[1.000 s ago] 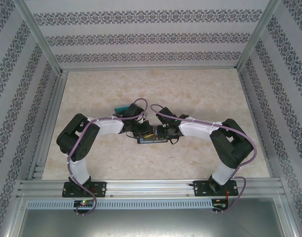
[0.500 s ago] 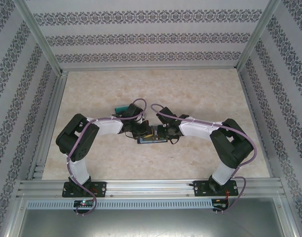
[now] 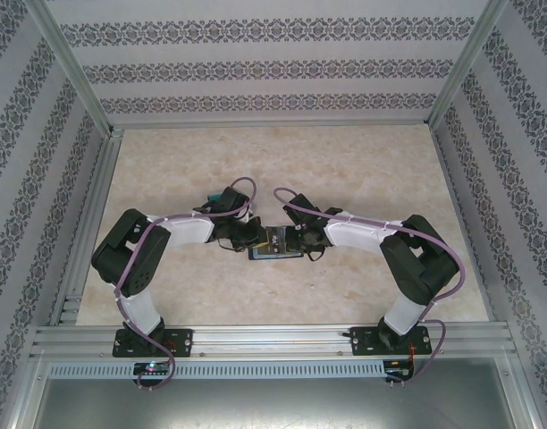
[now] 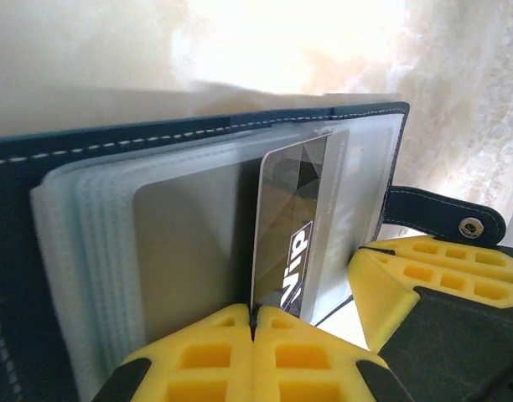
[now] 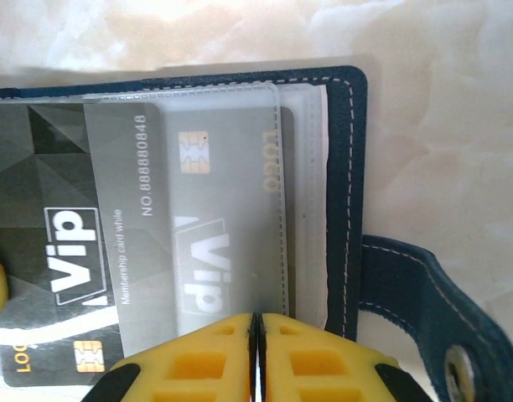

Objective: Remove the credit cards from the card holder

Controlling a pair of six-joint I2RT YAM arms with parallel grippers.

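Note:
The card holder (image 3: 275, 243), a navy bifold wallet with clear sleeves, lies open on the table between both arms. In the left wrist view my left gripper (image 4: 255, 311) is shut on the edge of a grey VIP credit card (image 4: 290, 226) that stands partly out of the card holder (image 4: 156, 138). In the right wrist view my right gripper (image 5: 255, 320) is slightly open at a clear sleeve (image 5: 240, 251) with another VIP card (image 5: 189, 226) inside. The drawn card (image 5: 47, 243) shows at the left. From above, the left gripper (image 3: 253, 237) and right gripper (image 3: 298, 241) meet over the wallet.
A teal-green card (image 3: 222, 195) lies on the table just behind the left forearm, partly covered by its cable. The wallet's snap tab (image 5: 416, 301) sticks out to the side. Patterned walls and metal frame rails (image 3: 86, 223) enclose the marble tabletop.
The left arm has drawn back to the left, its elbow swinging outward, with the gripper shut on the grey card. The right arm has held still.

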